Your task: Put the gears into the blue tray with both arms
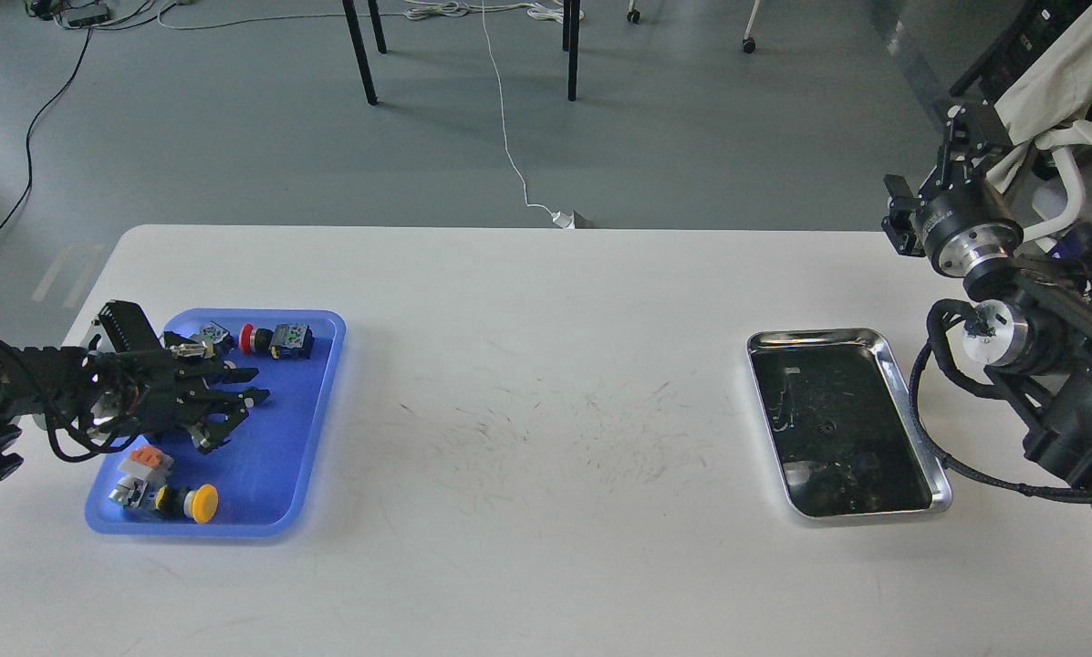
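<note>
The blue tray lies at the table's left. My left gripper hovers over its middle, black fingers spread apart, and I see nothing between them. No gear shows on the tray's blue floor. One tiny black gear lies in the silver metal tray at the right. My right arm rises past the table's right edge. Its gripper is raised beyond the far right corner, dark and small, and its fingers are spread wide apart.
The blue tray holds push-button switches: a red-capped one at the back, a partly hidden one beside it, and an orange one and a yellow-capped one at the front. Table legs and cables stand on the floor beyond.
</note>
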Controlling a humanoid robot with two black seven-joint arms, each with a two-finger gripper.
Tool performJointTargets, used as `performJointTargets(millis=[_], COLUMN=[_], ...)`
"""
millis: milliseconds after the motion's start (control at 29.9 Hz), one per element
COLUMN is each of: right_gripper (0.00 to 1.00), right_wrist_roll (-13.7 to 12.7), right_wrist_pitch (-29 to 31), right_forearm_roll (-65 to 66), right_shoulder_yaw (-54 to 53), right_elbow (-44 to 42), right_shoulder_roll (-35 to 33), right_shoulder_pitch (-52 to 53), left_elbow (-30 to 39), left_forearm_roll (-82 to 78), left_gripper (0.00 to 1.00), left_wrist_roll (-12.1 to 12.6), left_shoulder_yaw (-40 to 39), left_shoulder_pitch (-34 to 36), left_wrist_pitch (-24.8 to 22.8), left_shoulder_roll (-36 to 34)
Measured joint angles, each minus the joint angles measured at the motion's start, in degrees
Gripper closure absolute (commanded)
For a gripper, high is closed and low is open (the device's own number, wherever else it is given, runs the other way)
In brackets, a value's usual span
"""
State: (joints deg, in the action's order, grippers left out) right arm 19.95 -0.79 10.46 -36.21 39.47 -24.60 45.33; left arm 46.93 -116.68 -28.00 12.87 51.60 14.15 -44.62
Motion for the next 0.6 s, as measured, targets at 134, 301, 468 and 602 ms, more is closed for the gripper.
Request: performJointTargets(millis=[134,301,468,602], right_gripper=[0.01,0.01,0.01,0.01], right_wrist_roll=[0.0,0.0,0.0,-0.1], right_wrist_pitch=[0.0,-0.1,-0.1,0.0], right_forearm_roll=[0.0,0.0,0.0,0.0], right_shoulder_yaw=[0.0,0.2,1.0,2.0], right_elbow=[0.0,0.1,0.0,0.2], right_shoulder_roll=[0.1,0.1,0.0,0.0], right_shoulder_pitch=[-0.1,0.0,0.0,0.2], left_elbow=[0.0,0.0,0.0,-0.1], left_forearm_roll=[0.1,3.0,11.3,19.4], left_gripper=[0.59,0.57,0.51,0.47], left_wrist_roll=[0.0,0.0,0.0,0.0], left_shoulder_yaw=[-0.1,-0.6,-0.8,-0.9], left_shoulder_pitch=[0.0,0.2,1.2,4.6], left_wrist_pitch=[0.0,-0.1,-0.4,-1.2], left_shoulder_roll=[0.0,-0.2,-0.6,-1.9])
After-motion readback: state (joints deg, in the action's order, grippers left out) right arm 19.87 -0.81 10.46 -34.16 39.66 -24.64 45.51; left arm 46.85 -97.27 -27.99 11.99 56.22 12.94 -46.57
